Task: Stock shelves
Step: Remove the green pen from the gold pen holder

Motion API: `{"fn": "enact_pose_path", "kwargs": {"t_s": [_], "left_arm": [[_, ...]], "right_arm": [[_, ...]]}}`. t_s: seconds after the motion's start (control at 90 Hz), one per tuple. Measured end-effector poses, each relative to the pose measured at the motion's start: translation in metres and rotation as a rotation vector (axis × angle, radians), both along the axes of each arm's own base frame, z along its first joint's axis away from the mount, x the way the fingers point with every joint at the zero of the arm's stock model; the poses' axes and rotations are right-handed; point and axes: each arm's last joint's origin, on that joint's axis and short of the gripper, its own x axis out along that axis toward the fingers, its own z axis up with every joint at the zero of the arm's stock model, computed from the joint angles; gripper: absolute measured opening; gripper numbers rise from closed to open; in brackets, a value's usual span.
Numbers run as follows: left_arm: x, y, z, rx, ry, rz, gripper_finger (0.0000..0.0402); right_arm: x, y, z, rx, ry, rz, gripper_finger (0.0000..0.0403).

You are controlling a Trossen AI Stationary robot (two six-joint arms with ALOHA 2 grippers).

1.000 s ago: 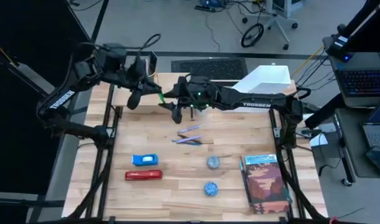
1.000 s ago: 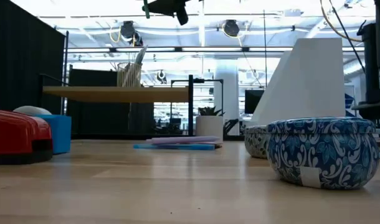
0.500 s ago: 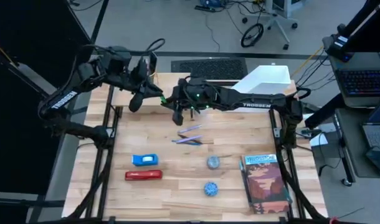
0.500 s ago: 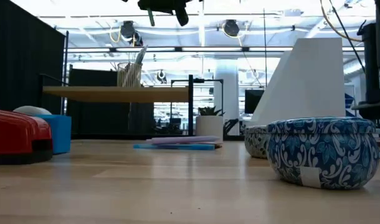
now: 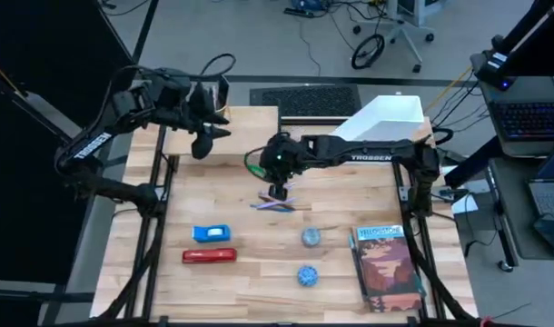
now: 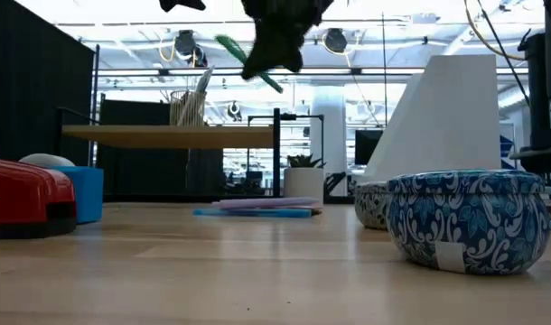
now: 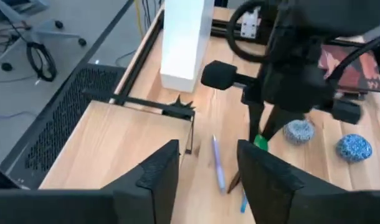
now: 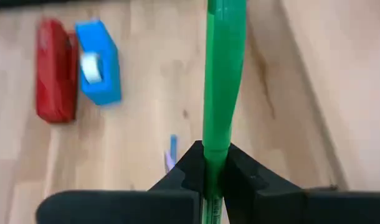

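Observation:
My right gripper (image 5: 270, 175) hangs over the middle of the table, shut on a green pen (image 8: 223, 68). In the low view the pen (image 6: 248, 61) slants high above the tabletop. My left gripper (image 7: 205, 177) stands open and holds nothing, over the shelf's light-wood plank (image 7: 115, 155) at the far left (image 5: 206, 136). A mesh cup (image 6: 189, 106) stands on the shelf (image 6: 167, 135). The white file holder (image 5: 386, 116) stands at the far right. At least three loose pens (image 5: 277, 202) and pencils lie flat on the table under my right gripper. My right gripper pinches the green pen's barrel (image 8: 215, 157) between its two fingers. The pen lies across the fingers and sticks out to the side. It is tilted and lifted clear of the table, its free end (image 6: 223, 41) higher than the other.
A blue tape dispenser (image 5: 212, 233) and a red stapler (image 5: 209, 256) lie at the near left. Two blue patterned tins (image 5: 311, 237) (image 5: 306, 274) and a book (image 5: 386, 268) lie at the near right. Bare wood shows between these groups.
My right gripper has drawn away from my left gripper and the shelf with the green pen, going toward the table's middle and downward, and has turned so the pen now slants. My left gripper has stayed over the shelf.

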Motion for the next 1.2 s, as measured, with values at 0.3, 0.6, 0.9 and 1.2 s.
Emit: {"fn": "enact_pose_path", "kwargs": {"t_s": [0.3,0.6,0.9,1.2], "left_arm": [[0.0,0.0,0.0,0.0,0.004,0.001,0.0157],[0.0,0.0,0.0,0.0,0.005,0.001,0.0157],[-0.001,-0.001,-0.002,-0.009,0.02,0.001,0.0157],[-0.001,-0.001,-0.002,-0.01,0.02,0.002,0.0157]], "right_arm": [[-0.014,0.014,-0.077,-0.076,0.175,0.093,0.0015],[-0.018,0.007,-0.122,-0.129,0.063,0.114,0.0015],[-0.029,0.004,-0.144,-0.112,0.059,0.082,0.0035],[-0.029,0.006,-0.15,-0.124,-0.044,0.068,0.0094]]}}
